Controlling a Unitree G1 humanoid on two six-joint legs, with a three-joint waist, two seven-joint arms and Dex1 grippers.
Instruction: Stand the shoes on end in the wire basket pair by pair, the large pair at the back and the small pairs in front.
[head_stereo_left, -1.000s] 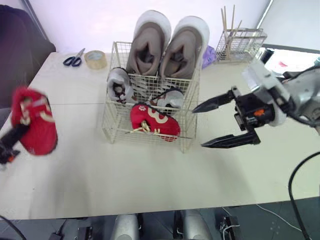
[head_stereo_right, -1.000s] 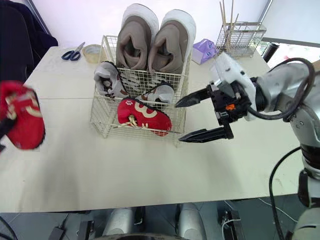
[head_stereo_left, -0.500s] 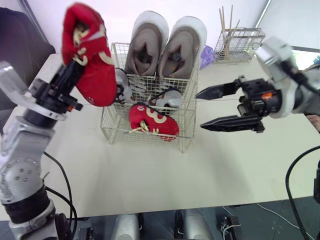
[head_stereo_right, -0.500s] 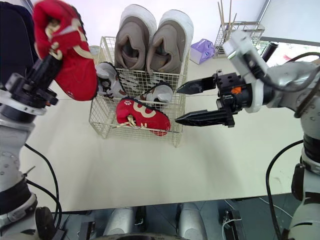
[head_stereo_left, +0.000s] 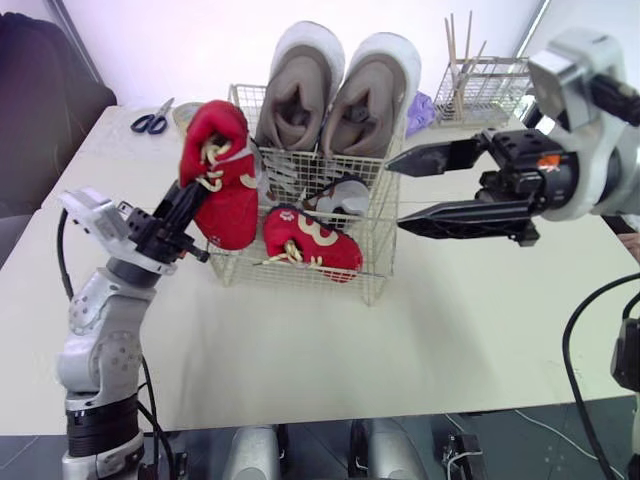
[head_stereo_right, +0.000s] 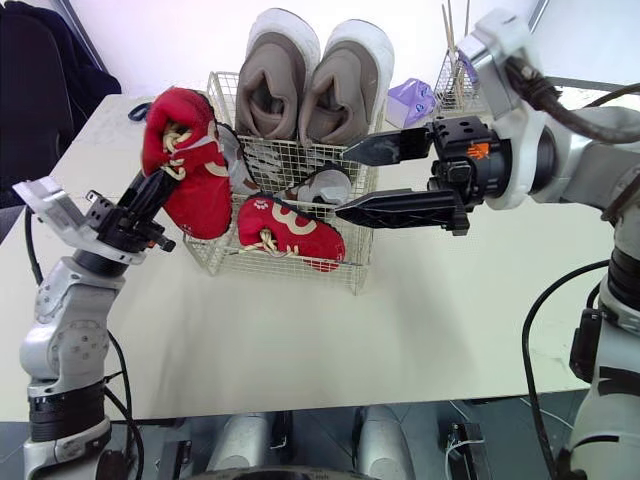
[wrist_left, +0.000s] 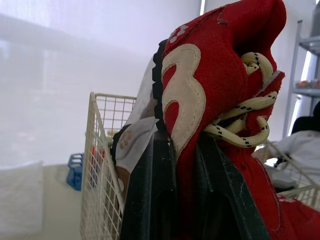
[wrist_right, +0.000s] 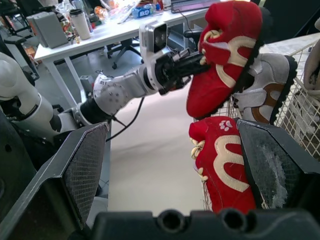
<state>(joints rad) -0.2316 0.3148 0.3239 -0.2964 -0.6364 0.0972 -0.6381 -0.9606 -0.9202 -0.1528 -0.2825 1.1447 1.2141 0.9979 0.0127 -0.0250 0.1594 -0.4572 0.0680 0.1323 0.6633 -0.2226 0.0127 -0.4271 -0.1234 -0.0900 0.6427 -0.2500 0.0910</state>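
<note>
Left fingers (wrist_left: 150, 190) pinch the red shoe (head_stereo_left: 222, 170) by its collar. It looks soft, light, may twist. Right fingers (head_stereo_left: 460, 211) hang open beside the basket (head_stereo_left: 375, 285).

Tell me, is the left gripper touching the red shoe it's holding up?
Touching. In the left wrist view, the black fingers of the left gripper press on both sides of the red shoe.

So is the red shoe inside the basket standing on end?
No, tipped: the red shoe lies lengthwise along the wire basket's front, side facing out.
</note>
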